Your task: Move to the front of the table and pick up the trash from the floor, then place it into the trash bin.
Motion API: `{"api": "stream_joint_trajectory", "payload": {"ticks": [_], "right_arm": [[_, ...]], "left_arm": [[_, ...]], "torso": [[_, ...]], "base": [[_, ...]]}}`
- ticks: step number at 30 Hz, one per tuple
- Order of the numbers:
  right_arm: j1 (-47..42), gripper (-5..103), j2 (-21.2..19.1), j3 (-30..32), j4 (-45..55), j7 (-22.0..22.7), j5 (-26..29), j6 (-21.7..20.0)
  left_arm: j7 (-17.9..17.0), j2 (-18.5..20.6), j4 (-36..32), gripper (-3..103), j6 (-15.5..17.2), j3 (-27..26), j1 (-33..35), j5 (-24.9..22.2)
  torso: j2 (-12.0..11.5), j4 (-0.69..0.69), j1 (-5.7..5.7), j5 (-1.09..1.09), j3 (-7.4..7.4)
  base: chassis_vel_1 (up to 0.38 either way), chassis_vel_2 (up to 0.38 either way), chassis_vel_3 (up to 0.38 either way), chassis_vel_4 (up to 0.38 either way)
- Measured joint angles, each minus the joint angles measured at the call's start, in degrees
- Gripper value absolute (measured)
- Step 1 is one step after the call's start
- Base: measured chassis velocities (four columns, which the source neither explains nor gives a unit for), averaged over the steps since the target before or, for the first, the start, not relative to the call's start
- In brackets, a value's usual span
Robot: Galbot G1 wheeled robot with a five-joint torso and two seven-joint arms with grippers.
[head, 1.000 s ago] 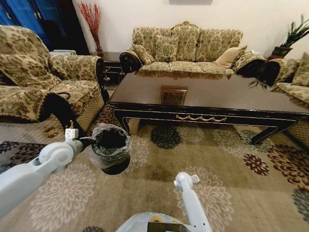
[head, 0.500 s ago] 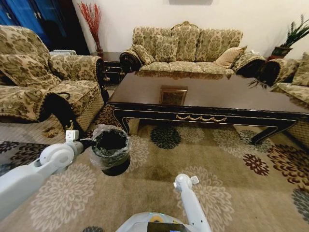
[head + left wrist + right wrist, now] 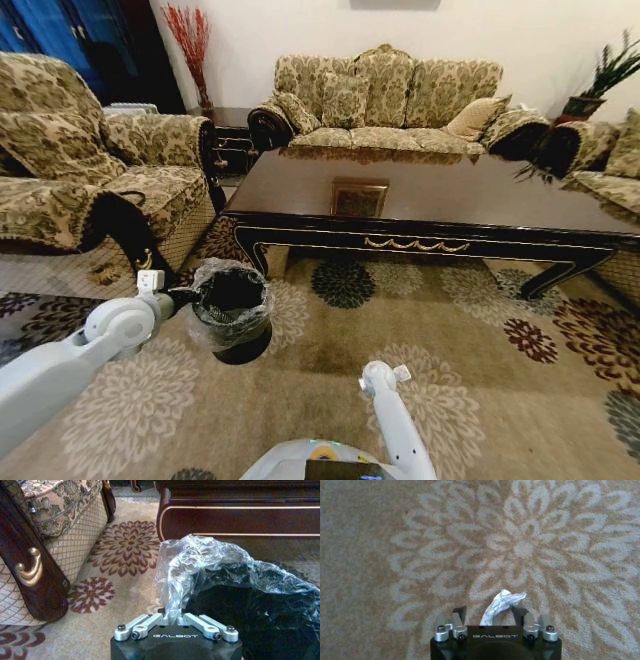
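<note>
Dark glossy wood of the table (image 3: 430, 195) spans my head view; the trash bin (image 3: 232, 310) hangs over the carpet (image 3: 480, 400) before its left end. My left gripper (image 3: 176, 619) pinches the bin's plastic liner (image 3: 200, 562) at the rim. My right gripper (image 3: 490, 615) is closing on a white paper scrap (image 3: 501, 603) on the carpet.

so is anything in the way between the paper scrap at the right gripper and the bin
Nothing visible. The right gripper is closing on the white paper scrap on bare carpet, and the trash bin is held up by the left gripper, its mouth open.
</note>
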Motion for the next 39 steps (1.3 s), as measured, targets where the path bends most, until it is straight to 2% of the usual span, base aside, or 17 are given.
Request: {"api": "stream_joint_trajectory", "payload": {"ticks": [1, 3, 5, 6, 9, 12, 13, 16, 23, 30, 34, 35, 38, 39], "right_arm": [[0.0, 63, 0.0, 0.0, 0.0, 0.0, 0.0, 0.0], [-0.1, 51, 0.0, 0.1, 0.0, 0.0, -0.2, 0.1], [-0.1, 51, 0.0, 0.2, 0.1, 0.0, -0.3, 0.1], [-0.2, 41, 0.0, 0.2, 0.2, 0.0, -0.5, 0.1], [-0.5, 36, 0.0, 0.2, 0.4, 0.0, -0.8, 0.2], [-1.0, 19, 0.0, 0.4, 1.1, 0.0, -1.2, 0.4], [-1.0, 19, 0.0, 0.4, 1.1, 0.0, -1.2, 0.4], [-1.5, 3, 0.0, 0.6, 1.8, 0.1, -1.5, 0.4], [-2.6, 0, 0.0, 0.6, 3.5, 0.1, -1.8, 0.5], [-6.6, 0, 0.0, -2.2, 13.2, -0.8, -4.3, -0.7], [-10.7, 0, -1.8, -8.2, 23.4, -5.4, -8.2, -1.6], [-10.7, 0, -1.8, -8.2, 23.4, -5.4, -8.2, -1.6], [-9.3, 0, -6.3, -16.1, 30.8, -10.2, -11.4, -2.1], [-9.3, 0, -6.3, -16.1, 30.8, -10.2, -11.4, -2.1]], "left_arm": [[0.0, 0.0, 0.0, 4, 0.0, 0.0, 0.0, 0.0], [-0.1, 0.1, -0.2, 4, 0.0, 0.0, 0.1, 0.0], [-0.1, 0.1, -0.3, 4, 0.0, 0.0, 0.2, 0.0], [-0.2, 0.1, -0.4, 4, 0.0, 0.0, 0.2, 0.0], [-0.2, 0.0, -0.4, 4, 0.0, 0.0, 0.3, 0.1], [-0.3, -0.3, -0.5, 4, 0.0, 0.0, 0.5, 0.3], [-0.3, -0.3, -0.5, 4, 0.0, 0.0, 0.5, 0.3], [-0.3, -0.3, -0.5, 4, -0.1, 0.2, 0.3, 0.4], [-0.3, -0.7, -0.4, 4, -0.1, 0.3, 0.2, 0.7], [-0.3, -2.5, -1.2, 4, -0.2, 0.9, 0.8, 2.0], [-0.3, -4.2, -2.2, 4, -0.1, 1.9, 1.4, 3.6], [-0.3, -4.2, -2.2, 4, -0.1, 1.9, 1.4, 3.6], [-0.1, -5.3, -2.8, 4, 0.1, 2.4, 1.5, 4.3], [-0.1, -5.3, -2.8, 4, 0.1, 2.4, 1.5, 4.3]], "torso": [[0.0, 0.00, 0.00, 0.00, 0.00], [0.0, 0.00, 0.00, 0.00, 0.00], [0.0, -0.01, 0.00, 0.00, 0.00], [0.0, 0.00, 0.00, 0.00, 0.00], [0.0, 0.00, 0.00, 0.00, 0.00], [0.0, 0.00, 0.00, 0.00, 0.00], [0.0, 0.00, 0.00, 0.00, 0.00], [0.0, 0.00, 0.00, 0.00, 0.00], [0.0, -0.01, 0.00, 0.00, 0.00], [0.0, 0.00, 0.00, 0.00, 0.00], [0.0, -0.01, 0.00, 0.00, 0.00], [0.0, -0.01, 0.00, 0.00, 0.00], [0.0, 0.00, 0.00, -0.01, 0.00], [0.0, 0.00, 0.00, -0.01, 0.00]], "base": [[0.000, 0.000, 0.000, 0.000], [0.000, 0.000, 0.000, 0.000], [0.000, 0.000, 0.000, 0.000], [0.000, 0.000, 0.000, 0.000], [0.000, 0.000, 0.000, 0.000], [0.000, 0.000, 0.000, 0.000], [0.000, 0.000, 0.000, 0.000], [0.000, 0.000, 0.000, 0.000], [0.000, 0.000, 0.000, 0.000], [0.000, 0.000, 0.000, 0.000], [0.000, 0.000, 0.000, 0.000], [0.000, 0.000, 0.000, 0.000], [0.000, 0.000, 0.000, 0.000], [0.000, 0.000, 0.000, 0.000]]}}
